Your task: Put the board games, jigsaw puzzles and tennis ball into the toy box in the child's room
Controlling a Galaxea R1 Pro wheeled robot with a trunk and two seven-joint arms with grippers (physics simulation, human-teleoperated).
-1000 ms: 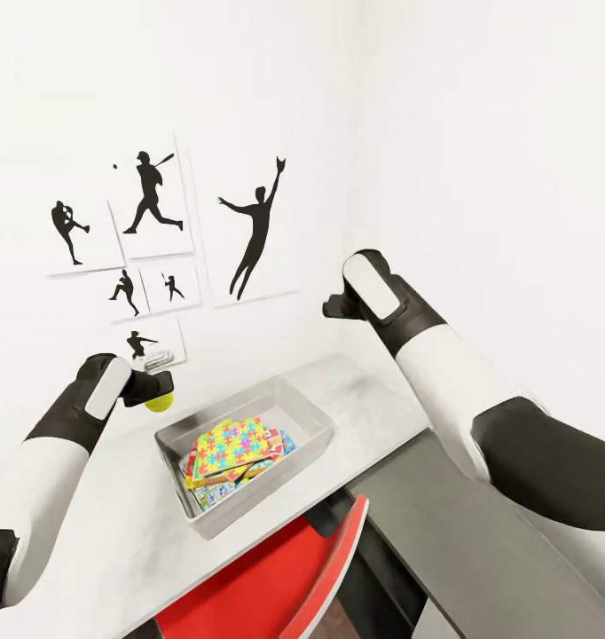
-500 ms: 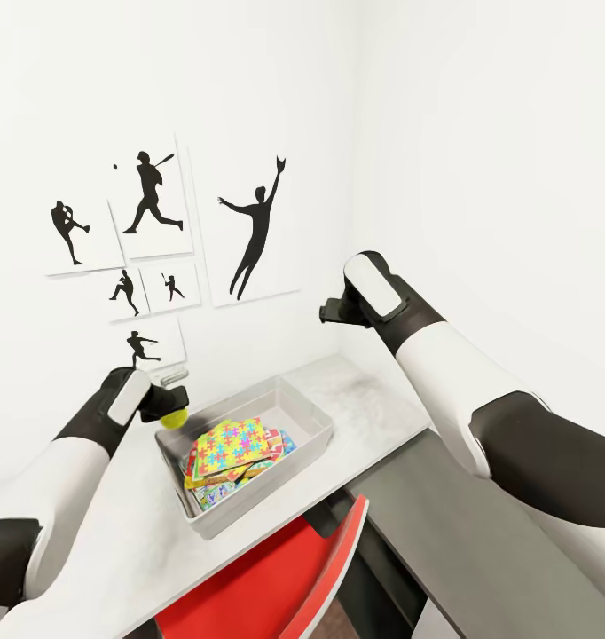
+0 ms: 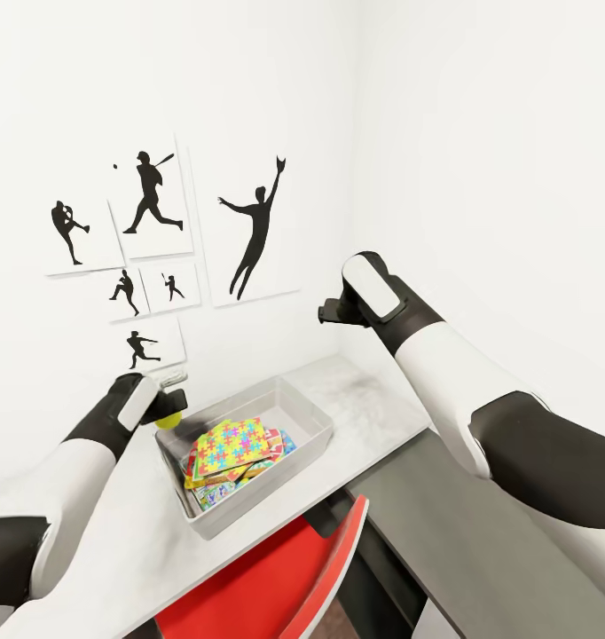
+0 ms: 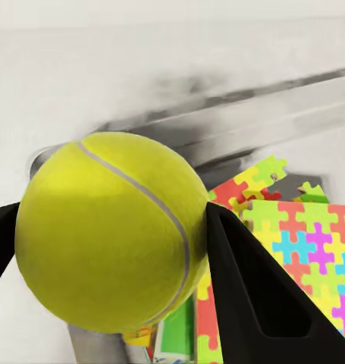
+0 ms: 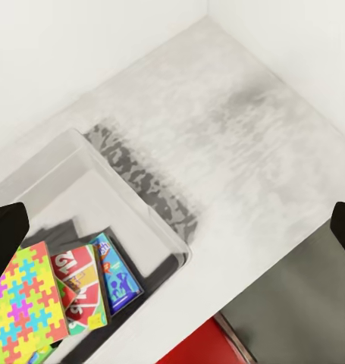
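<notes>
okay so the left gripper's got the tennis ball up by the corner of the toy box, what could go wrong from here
1. The ball hangs over the toy box's corner rim, not its middle; let go here, it may hit the rim and roll off across the table.
2. The box is stacked with jigsaw puzzles and game boxes, tilted; the ball could bounce off them and out.

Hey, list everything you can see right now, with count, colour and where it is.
tennis ball: one, yellow-green, held above the toy box's back corner
toy box: one, light grey, on the table
jigsaw puzzles: two showing, multicolour, top of the pile in the toy box
game boxes: at least two, red and blue, in the toy box
table: one, pale grey
chair: one, red, at the table
silhouette pictures: six, black on white, wall
left end effector: shut on the tennis ball
right end effector: open, raised above the table
</notes>
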